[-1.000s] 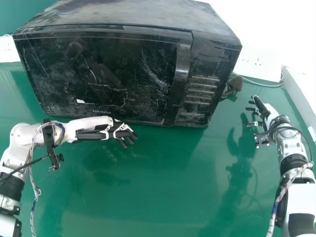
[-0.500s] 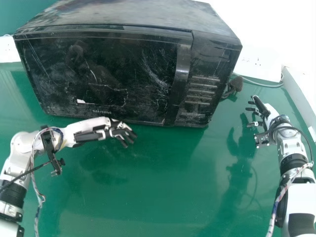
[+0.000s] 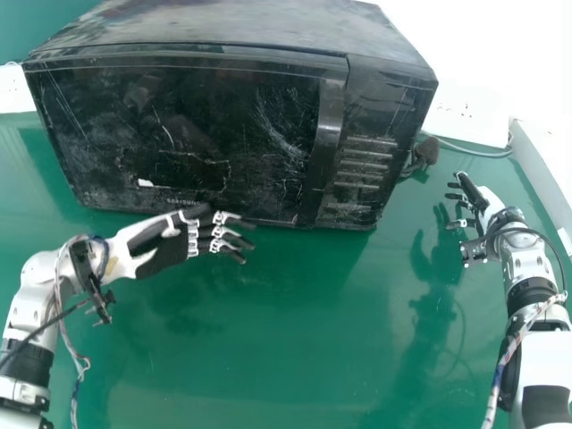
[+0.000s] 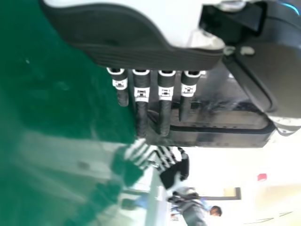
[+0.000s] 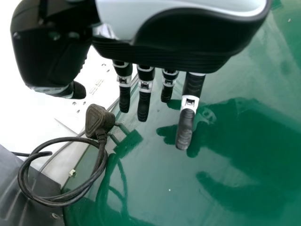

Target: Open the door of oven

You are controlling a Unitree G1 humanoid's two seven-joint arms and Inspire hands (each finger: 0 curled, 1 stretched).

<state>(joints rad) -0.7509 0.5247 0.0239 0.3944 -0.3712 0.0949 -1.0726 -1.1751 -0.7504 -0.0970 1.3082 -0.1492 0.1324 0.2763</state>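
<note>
My left hand (image 3: 170, 243) is in front of the oven's lower front edge in the head view, palm turned toward the camera, its straight fingers pointing right. Over at the right of the table, my right hand (image 3: 477, 202) stands apart from the oven. The black oven (image 3: 384, 134) has its door (image 3: 206, 125) closed, with a vertical handle (image 3: 328, 134) beside the button panel. The left wrist view has the left hand (image 4: 164, 101) with fingers extended and the oven (image 4: 221, 127) beyond them. In the right wrist view the right hand (image 5: 143, 94) has relaxed, extended fingers.
A black plug (image 5: 98, 121) with a coiled cable (image 5: 56, 141) lies beside the oven on the right. The green table (image 3: 268, 349) stretches before the oven, and a white ledge (image 3: 543, 174) runs along its right edge.
My left hand has rolled so that its palm and spread fingers face the head camera, and the fingers have straightened. The right hand, oven and door are unchanged.
</note>
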